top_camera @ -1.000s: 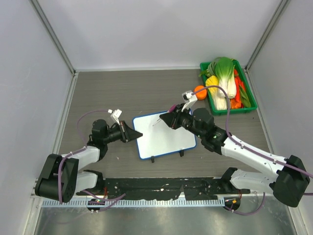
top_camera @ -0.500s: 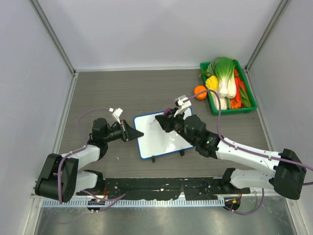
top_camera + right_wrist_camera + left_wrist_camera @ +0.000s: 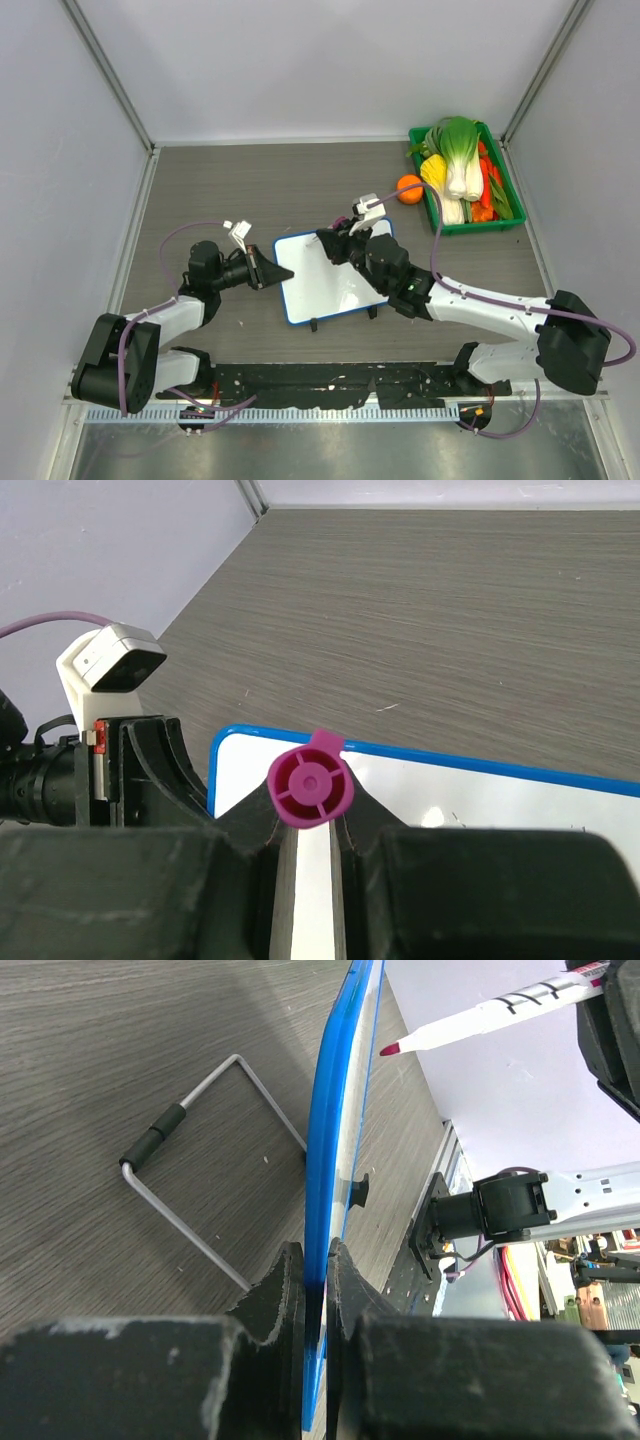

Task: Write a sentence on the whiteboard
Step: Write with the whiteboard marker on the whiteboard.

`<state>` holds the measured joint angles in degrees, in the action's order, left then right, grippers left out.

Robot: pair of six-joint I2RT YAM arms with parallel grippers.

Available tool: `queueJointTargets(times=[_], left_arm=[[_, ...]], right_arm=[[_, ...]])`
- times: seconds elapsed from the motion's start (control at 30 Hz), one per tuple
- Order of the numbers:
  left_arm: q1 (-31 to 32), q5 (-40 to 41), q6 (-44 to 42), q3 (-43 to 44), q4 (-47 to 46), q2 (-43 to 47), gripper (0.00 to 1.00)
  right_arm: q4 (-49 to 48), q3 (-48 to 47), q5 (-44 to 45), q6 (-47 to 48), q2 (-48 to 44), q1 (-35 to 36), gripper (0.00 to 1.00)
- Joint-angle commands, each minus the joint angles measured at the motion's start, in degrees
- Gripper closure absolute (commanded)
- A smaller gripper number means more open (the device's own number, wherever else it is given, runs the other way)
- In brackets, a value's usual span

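The whiteboard [image 3: 340,285], white with a thin blue frame, stands tilted on the table's middle. My left gripper [image 3: 284,273] is shut on its left edge; in the left wrist view the jaws [image 3: 317,1272] pinch the blue frame [image 3: 335,1140] seen edge-on. My right gripper [image 3: 335,243] is shut on a pink marker [image 3: 340,224] over the board's upper middle. The marker's [image 3: 480,1012] pink tip sits just off the white face; contact cannot be told. The right wrist view shows its magenta end [image 3: 310,786] between my fingers. No sentence is in view; the face looks blank.
A green crate [image 3: 500,224] of vegetables stands at the back right, with an orange [image 3: 409,187] next to its left side. The board's wire stand [image 3: 200,1150] rests on the table behind it. Grey walls close in left, right and back.
My right arm has shifted slightly left, keeping the marker over the board's upper middle. The left arm and the board have stayed put.
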<state>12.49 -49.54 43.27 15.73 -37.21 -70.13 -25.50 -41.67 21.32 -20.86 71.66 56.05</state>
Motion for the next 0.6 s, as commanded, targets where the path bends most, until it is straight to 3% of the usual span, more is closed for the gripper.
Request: queueJointTargets(times=[0.0, 0.57], left_arm=[[-0.36, 6.03, -4.59, 0.27, 5.57, -1.06, 1.00], [-0.28, 6.12, -4.77, 0.27, 5.66, -0.71, 1.00]], right_arm=[[-4.82, -2.27, 1.97, 0.30, 0.85, 0.28, 0.99], [-5.88, -2.01, 4.43, -1.02, 3.84, 0.20, 0.99]])
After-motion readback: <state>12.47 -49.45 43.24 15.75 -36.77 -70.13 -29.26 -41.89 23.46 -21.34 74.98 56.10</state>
